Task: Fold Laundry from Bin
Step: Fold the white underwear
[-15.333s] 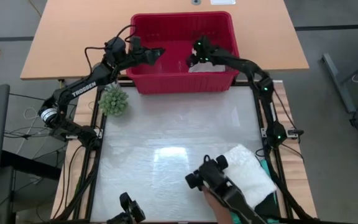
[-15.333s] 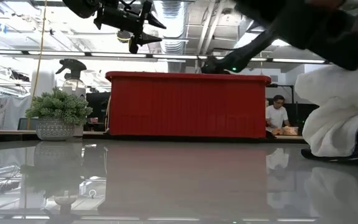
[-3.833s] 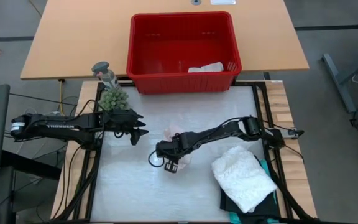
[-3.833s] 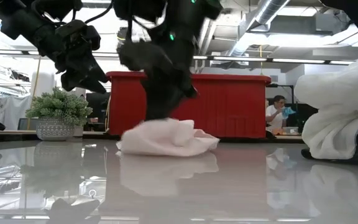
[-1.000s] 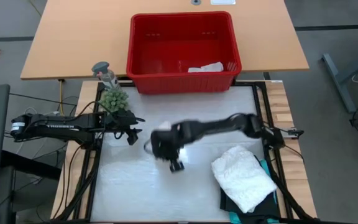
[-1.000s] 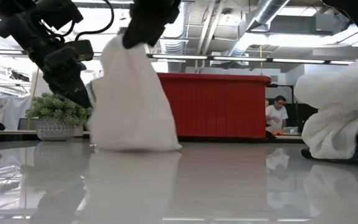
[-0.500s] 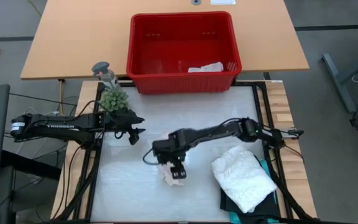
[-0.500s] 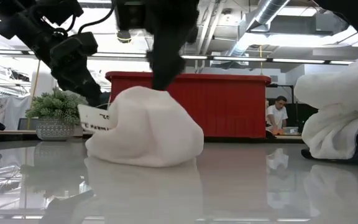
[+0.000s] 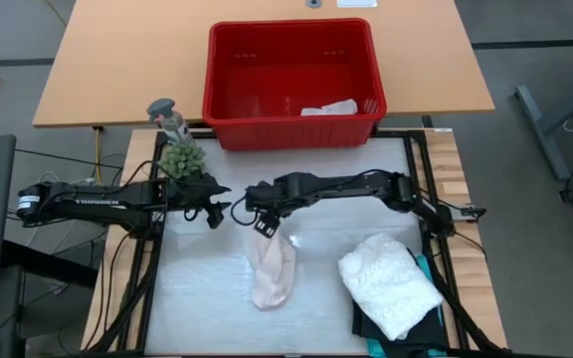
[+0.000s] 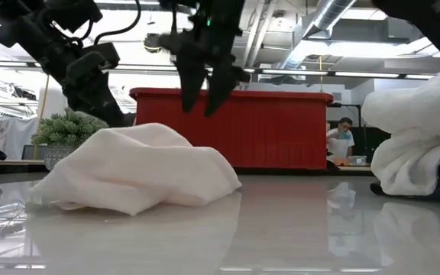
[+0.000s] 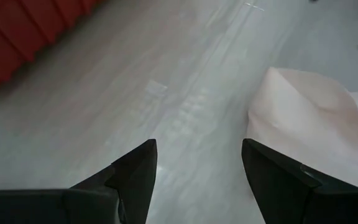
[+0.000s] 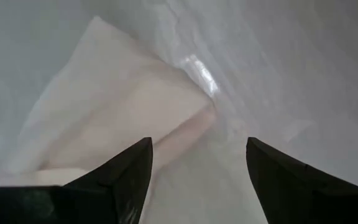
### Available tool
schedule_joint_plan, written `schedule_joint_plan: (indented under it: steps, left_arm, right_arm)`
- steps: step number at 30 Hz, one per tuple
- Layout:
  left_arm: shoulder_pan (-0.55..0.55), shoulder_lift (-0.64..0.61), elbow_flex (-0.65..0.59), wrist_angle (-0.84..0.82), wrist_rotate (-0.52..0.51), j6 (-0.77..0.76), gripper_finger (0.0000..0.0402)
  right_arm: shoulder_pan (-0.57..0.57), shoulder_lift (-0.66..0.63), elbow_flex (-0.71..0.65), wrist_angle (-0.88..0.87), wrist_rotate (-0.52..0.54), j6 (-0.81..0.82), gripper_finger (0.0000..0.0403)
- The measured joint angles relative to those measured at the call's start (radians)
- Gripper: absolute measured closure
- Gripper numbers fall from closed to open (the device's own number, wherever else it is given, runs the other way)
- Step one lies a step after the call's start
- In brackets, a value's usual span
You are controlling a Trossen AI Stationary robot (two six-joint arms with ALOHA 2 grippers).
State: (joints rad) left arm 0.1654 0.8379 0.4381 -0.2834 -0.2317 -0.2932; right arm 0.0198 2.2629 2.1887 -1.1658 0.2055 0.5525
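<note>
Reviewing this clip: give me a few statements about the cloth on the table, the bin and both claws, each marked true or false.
1. The right claw grips the pale cloth. False: its fingers stand apart above the cloth, which lies loose on the table.
2. The red bin holds one small white cloth. True.
3. The left claw is open and holds nothing. True.
4. The white lacy top lies inside the bin. False: it sits on the table's right side, atop dark and teal garments.
</note>
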Motion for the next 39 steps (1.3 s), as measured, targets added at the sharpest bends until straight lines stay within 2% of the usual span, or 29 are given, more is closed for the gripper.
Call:
schedule_joint_plan:
  steps: [5, 10, 17, 24, 29, 31, 33, 35, 38, 39]
  left_arm:
    - [0.000, 0.000, 0.000, -0.018, 0.000, 0.002, 0.0177]
    - [0.000, 0.000, 0.000, -0.020, 0.000, 0.011, 0.0177]
    - [0.000, 0.000, 0.000, -0.029, 0.000, 0.020, 0.0177]
    - [0.000, 0.000, 0.000, -0.043, 0.000, 0.020, 0.0177]
    - [0.000, 0.000, 0.000, -0.043, 0.000, 0.020, 0.0177]
    - [0.000, 0.000, 0.000, -0.043, 0.000, 0.020, 0.0177]
    - [0.000, 0.000, 0.000, -0.043, -0.001, 0.020, 0.0177]
    - [0.000, 0.000, 0.000, -0.043, -0.010, 0.021, 0.0177]
    - [0.000, 0.000, 0.000, -0.043, -0.018, 0.021, 0.0177]
    - [0.000, 0.000, 0.000, -0.043, -0.018, 0.021, 0.0177]
  right_arm:
    - [-0.012, 0.018, -0.002, -0.003, -0.017, -0.023, 0.0121]
    - [-0.012, 0.018, -0.031, 0.070, -0.018, -0.021, 0.0121]
    - [0.000, 0.018, -0.163, 0.159, -0.051, 0.054, 0.0121]
    - [-0.009, 0.016, -0.219, 0.271, -0.056, 0.072, 0.0121]
    - [-0.017, 0.016, -0.293, 0.342, -0.100, 0.103, 0.0131]
    - [-0.017, 0.018, -0.302, 0.347, -0.106, 0.102, 0.0149]
    - [-0.016, 0.018, -0.301, 0.357, -0.105, 0.093, 0.0187]
    - [-0.016, 0.014, -0.300, 0.368, -0.105, 0.087, 0.0248]
    - [-0.017, 0.007, -0.300, 0.392, -0.106, 0.054, 0.0362]
    - [-0.017, -0.001, -0.300, 0.404, -0.106, 0.040, 0.0379]
